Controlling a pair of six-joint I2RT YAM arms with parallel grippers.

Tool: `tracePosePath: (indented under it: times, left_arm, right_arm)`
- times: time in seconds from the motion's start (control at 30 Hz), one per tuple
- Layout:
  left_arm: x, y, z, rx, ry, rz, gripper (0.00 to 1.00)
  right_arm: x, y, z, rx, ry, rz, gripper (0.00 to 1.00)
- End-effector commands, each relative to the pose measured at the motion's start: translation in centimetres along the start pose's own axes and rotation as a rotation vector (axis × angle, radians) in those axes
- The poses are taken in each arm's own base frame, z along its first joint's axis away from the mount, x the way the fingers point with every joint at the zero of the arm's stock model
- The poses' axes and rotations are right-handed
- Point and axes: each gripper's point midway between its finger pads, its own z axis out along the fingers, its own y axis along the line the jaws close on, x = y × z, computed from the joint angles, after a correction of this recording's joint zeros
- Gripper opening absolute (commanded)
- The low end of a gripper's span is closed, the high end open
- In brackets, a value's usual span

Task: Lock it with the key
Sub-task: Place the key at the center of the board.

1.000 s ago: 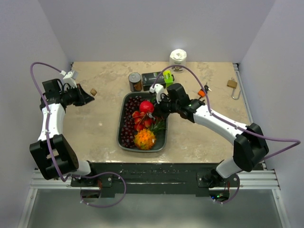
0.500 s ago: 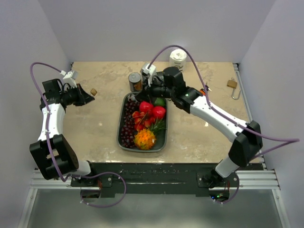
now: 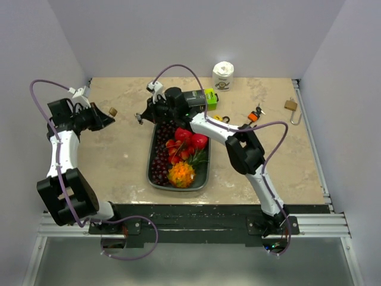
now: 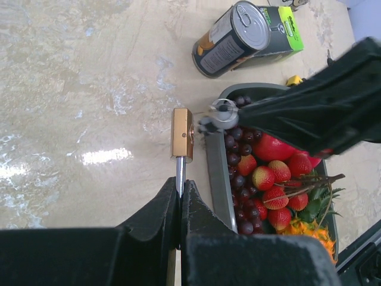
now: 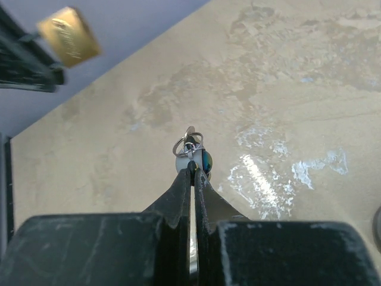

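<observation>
Right gripper (image 3: 141, 117), holding the key (image 5: 191, 156), has swung left over beige tabletop (image 3: 119, 155).

Bright even light, soft shadows, white glare patches on tabletop (image 4: 101, 156)

key (image 5: 186, 159) blade hidden inside right end effector (image 5: 192, 169)

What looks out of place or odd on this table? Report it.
Nothing is spilled or broken. One oddity: a second padlock lies unused by the right edge of the table, loose keys near it, while the left gripper holds a brass padlock and the right gripper a key.
</observation>
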Motion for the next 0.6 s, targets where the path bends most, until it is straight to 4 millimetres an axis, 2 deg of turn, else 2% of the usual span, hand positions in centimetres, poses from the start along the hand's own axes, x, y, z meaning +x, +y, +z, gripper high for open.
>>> tracePosePath:
  times: [0.0, 0.03, 0.1, 0.13, 0.23, 0.43, 0.47, 0.53, 0.57]
  left_arm:
    - [-1.3, -0.4, -0.8, 0.007, -0.060, 0.025, 0.00]
    - [-1.2, -0.4, -0.8, 0.005, -0.059, 0.023, 0.00]
    - [-1.0, -0.2, -0.7, 0.003, -0.056, 0.015, 0.00]
    - [-1.0, -0.1, -0.7, 0.001, -0.056, 0.012, 0.00]
    - [-1.0, 0.0, -0.7, -0.003, -0.056, 0.007, 0.00]
    - [-0.2, 0.3, -0.6, -0.007, -0.040, -0.005, 0.00]
    - [-0.1, 0.3, -0.6, -0.007, -0.037, 0.000, 0.00]
    - [0.0, 0.5, -0.7, -0.013, -0.034, 0.011, 0.00]
    - [0.0, 0.4, -0.6, -0.012, -0.035, 0.021, 0.00]
  right_arm:
    - [-5.2, 0.1, 1.8, 0.015, -0.171, -0.042, 0.00]
    - [-3.5, -0.4, 2.8, 0.016, -0.149, -0.039, 0.00]
    - [-3.0, -0.6, 3.5, 0.019, -0.155, -0.060, 0.00]
    - [-1.7, -1.2, 4.1, 0.026, -0.140, -0.063, 0.00]
    - [-0.1, -2.5, 4.9, 0.060, -0.137, -0.107, 0.00]
    - [1.2, -3.5, 5.8, 0.076, -0.138, -0.148, 0.00]
    - [1.2, -3.6, 5.9, 0.068, -0.140, -0.151, 0.04]
    - [0.9, -3.1, 5.9, 0.051, -0.144, -0.159, 0.19]
    - [0.3, -2.5, 5.7, 0.027, -0.154, -0.166, 0.37]
